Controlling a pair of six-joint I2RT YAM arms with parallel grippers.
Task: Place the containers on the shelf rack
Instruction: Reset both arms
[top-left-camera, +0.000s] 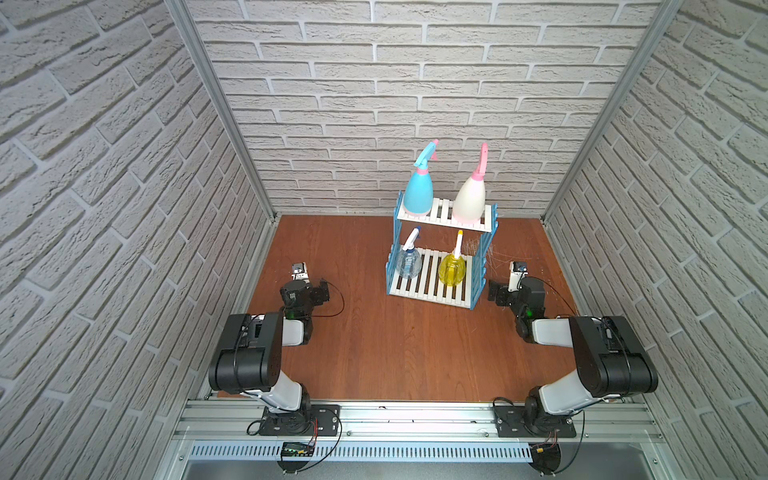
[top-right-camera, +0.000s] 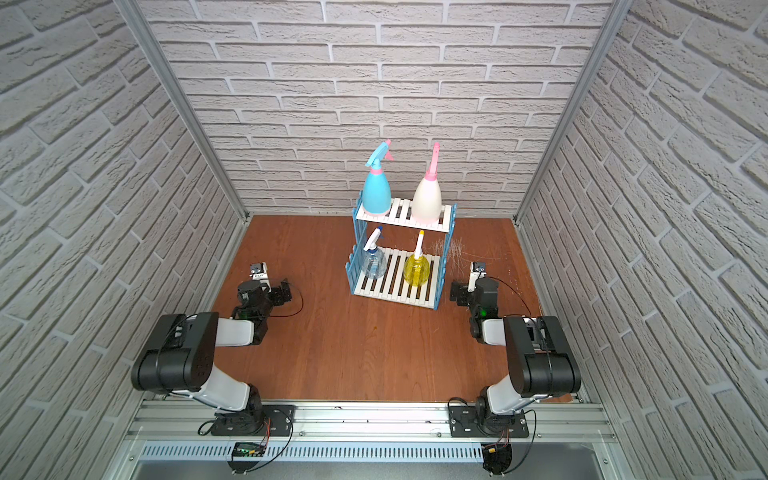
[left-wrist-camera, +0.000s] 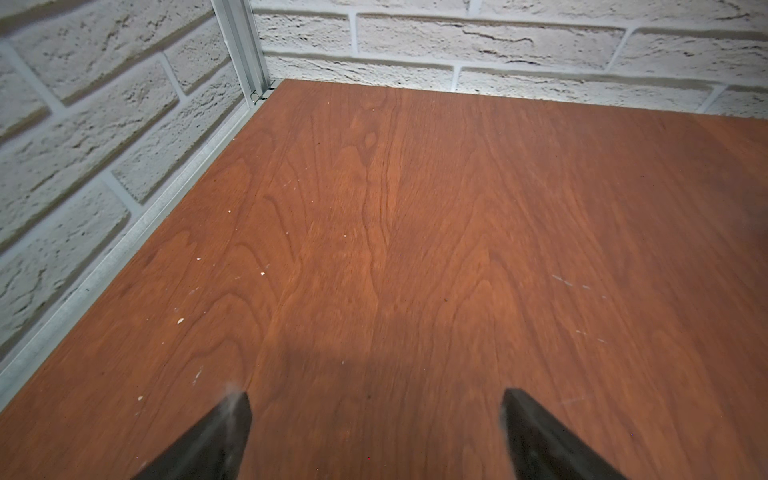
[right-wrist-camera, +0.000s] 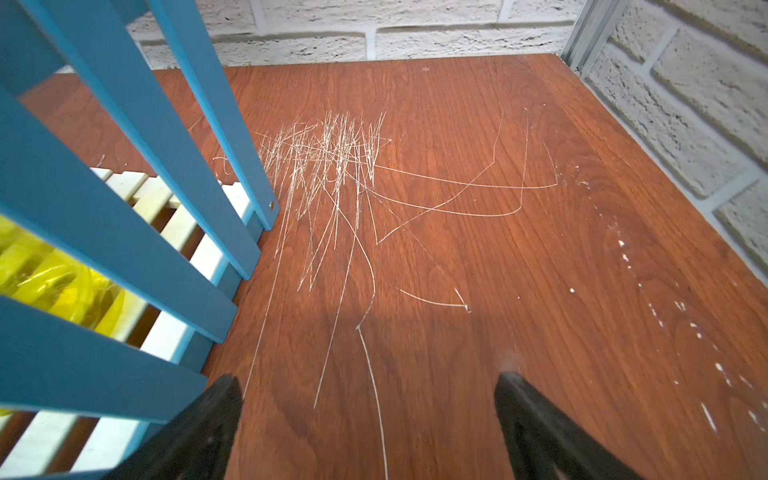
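Containers, four plastic trigger spray bottles in all, are standing upright on the small two-tier shelf rack (top-left-camera: 432, 286) with white slatted shelves and blue picket-style side frames. The rack is sitting on the reddish-brown wooden surface (top-left-camera: 374, 357) towards its far edge, nearer the far right corner than the far left. A light-blue conical bottle with a pink collar (top-left-camera: 417, 195) and a cream-pink conical bottle (top-left-camera: 469, 203) are sharing the upper shelf. A clear round bottle with a white-and-blue trigger (top-left-camera: 408, 262) and a yellow round bottle (top-left-camera: 452, 271) are occupying the lower one, each apart from its neighbour, long axes pointing straight up. The right pincer (right-wrist-camera: 369, 380) is hanging low, fingers spread wide and gripping nothing, just beside the rack's right-hand blue frame, with the yellow bottle showing through the pickets on its left. The left pincer (left-wrist-camera: 374, 397) is likewise gaping empty over bare wood near the left edge, well apart from the rack. With nothing lying loose on the surface, the job is looking finished. The right arm is the nearer one, so any withdrawal is calling for care not to nudge that frame.
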